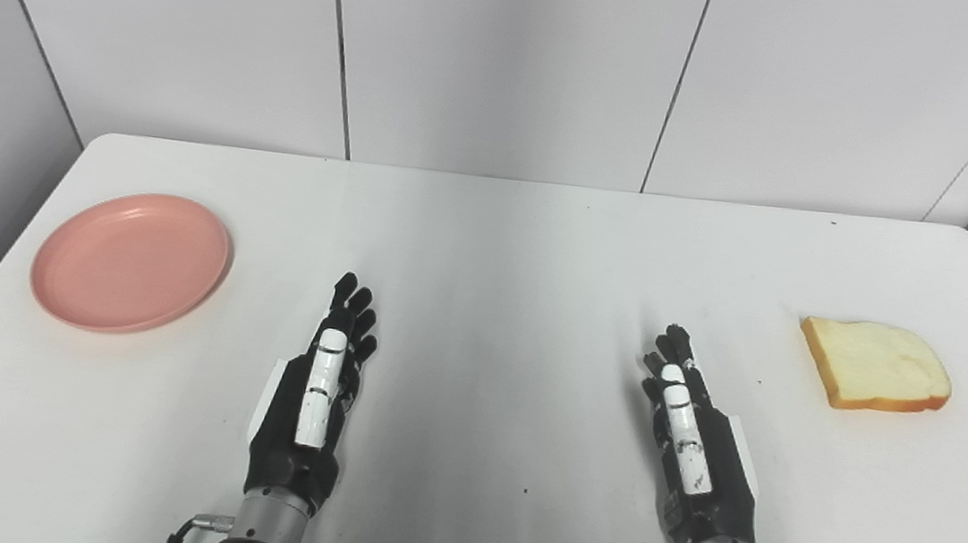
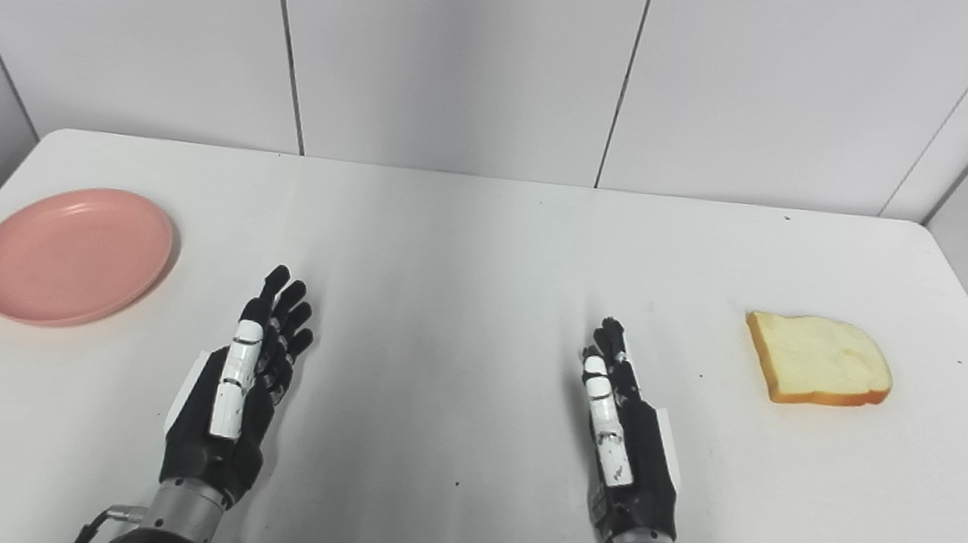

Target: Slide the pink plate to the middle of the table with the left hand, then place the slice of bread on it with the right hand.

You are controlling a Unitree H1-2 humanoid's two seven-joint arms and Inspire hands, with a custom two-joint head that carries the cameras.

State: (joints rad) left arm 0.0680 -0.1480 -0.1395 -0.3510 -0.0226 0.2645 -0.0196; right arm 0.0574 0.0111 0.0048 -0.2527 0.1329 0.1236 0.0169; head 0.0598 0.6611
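While the pink plate (image 1: 131, 261) sits far left and the bread slice (image 1: 875, 366) far right on the worktop (image 1: 504, 247), the left robot hand (image 1: 319, 389) and the right robot hand (image 1: 688, 428) lie between — fingers spread, apparently holding nothing.

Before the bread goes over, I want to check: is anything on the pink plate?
Nothing lies on the pink plate; its whole top shows bare. The table surface beneath it is covered, so that cannot be seen.
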